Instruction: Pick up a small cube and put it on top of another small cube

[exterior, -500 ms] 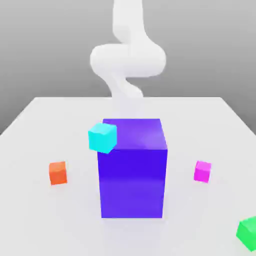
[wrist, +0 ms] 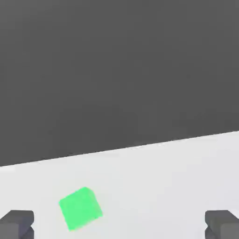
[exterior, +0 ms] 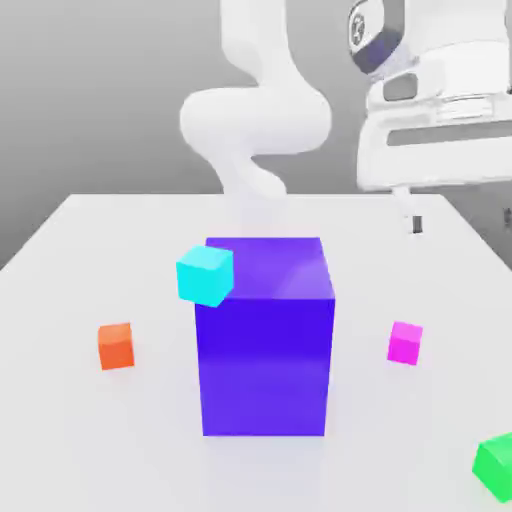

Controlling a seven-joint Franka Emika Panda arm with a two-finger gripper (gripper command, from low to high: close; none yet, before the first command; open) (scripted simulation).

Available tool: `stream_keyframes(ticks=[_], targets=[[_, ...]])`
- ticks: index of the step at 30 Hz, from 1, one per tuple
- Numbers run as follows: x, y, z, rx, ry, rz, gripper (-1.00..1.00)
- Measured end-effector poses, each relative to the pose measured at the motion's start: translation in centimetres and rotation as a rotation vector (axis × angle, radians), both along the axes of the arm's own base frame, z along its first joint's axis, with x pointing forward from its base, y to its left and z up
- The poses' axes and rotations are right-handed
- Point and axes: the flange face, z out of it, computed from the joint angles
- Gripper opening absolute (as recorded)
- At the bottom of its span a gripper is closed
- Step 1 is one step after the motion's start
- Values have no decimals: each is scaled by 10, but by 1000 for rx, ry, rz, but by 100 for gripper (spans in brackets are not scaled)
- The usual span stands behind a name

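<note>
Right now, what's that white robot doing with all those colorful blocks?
The white robot arm's hand is up in the air at the exterior view's right, open and holding nothing. Its job is to put the little pink cube on top of the little green cube, but that has not started: both sit apart on the white table. A big purple-blue block stands in the middle with a cyan cube and an orange cube nearby.

the white arm (exterior: 255, 110) rises at the far side of the scene and curls through a thick bend. the hand (exterior: 435, 110) hangs high at the exterior view's right, above the counter, one dark fingertip (exterior: 417, 223) pointing down. in the hand view the gripper (wrist: 119, 224) has its jaws spread wide, holding nothing.
</note>
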Motion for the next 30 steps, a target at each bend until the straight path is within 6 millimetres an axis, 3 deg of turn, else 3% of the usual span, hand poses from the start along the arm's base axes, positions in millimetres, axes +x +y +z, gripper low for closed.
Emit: stream_keyframes(ticks=[6,12,15,30], targets=[[-65,25,-98,-1,163,-85,0],[-143,27,-168,-27,297,-174,0],[-150,31,-174,-22,308,-184,0],[-146,46,-201,6,306,-190,0]])
